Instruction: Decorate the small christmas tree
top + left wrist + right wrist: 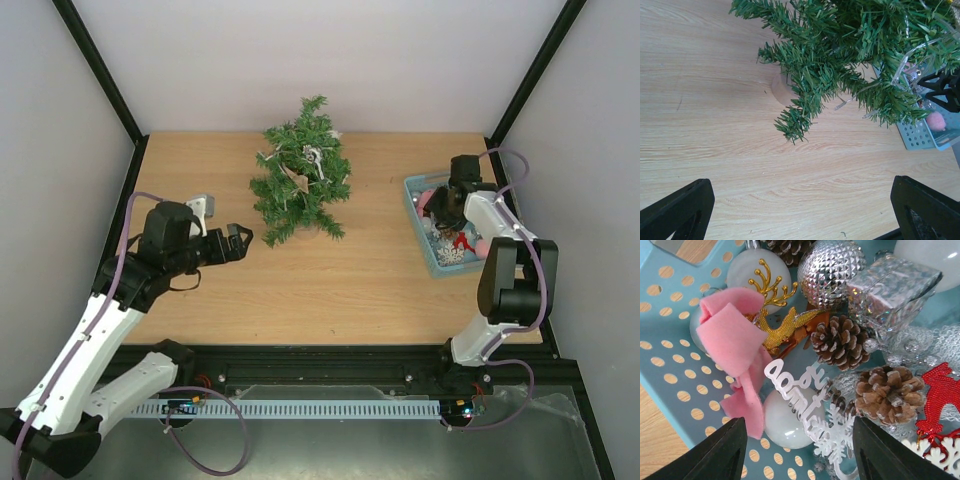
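Note:
The small christmas tree (301,172) stands at the table's back middle with a few ornaments in its branches; in the left wrist view its green branches (850,55) and brownish round base (782,90) show. My left gripper (237,241) is open and empty, just left of the tree, its fingers (682,210) over bare wood. My right gripper (447,207) is open over the light-blue basket (420,190) of ornaments. In the right wrist view its fingertips (722,452) flank a white ball (782,422) and a white cut-out word ornament (810,400).
The basket (675,355) also holds a pink felt bow (732,340), a gold reindeer (777,327), a silver ball (832,265), pine cones (840,342), a silver gift box (890,285) and a red reindeer (940,390). White walls enclose the table.

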Robot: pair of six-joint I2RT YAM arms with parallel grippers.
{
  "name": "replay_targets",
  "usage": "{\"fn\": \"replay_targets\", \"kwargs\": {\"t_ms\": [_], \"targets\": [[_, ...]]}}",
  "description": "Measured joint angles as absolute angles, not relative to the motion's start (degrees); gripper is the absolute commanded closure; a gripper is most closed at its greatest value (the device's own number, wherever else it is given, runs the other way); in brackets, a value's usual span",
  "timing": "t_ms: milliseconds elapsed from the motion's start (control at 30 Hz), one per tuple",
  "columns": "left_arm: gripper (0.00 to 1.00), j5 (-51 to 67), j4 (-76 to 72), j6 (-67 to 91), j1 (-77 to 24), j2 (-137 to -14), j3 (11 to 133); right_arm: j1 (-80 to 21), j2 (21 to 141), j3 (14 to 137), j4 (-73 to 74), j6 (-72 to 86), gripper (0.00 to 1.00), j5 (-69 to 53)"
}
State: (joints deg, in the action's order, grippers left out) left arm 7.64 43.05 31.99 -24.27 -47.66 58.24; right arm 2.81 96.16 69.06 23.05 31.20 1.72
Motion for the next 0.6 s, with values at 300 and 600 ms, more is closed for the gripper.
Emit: {"fn": "replay_targets", "kwargs": {"t_ms": [300, 600], "targets": [[0.00, 9.2, 42.7, 31.9, -24.1, -47.7, 57.8, 0.7, 99.3, 70.8, 23.3, 29.5, 0.41, 2.5], [0.00, 10.1, 42.7, 32.0, -24.1, -47.7, 57.8, 0.0, 101.3, 72.7, 24.4, 28.3, 0.44, 5.4]]}}
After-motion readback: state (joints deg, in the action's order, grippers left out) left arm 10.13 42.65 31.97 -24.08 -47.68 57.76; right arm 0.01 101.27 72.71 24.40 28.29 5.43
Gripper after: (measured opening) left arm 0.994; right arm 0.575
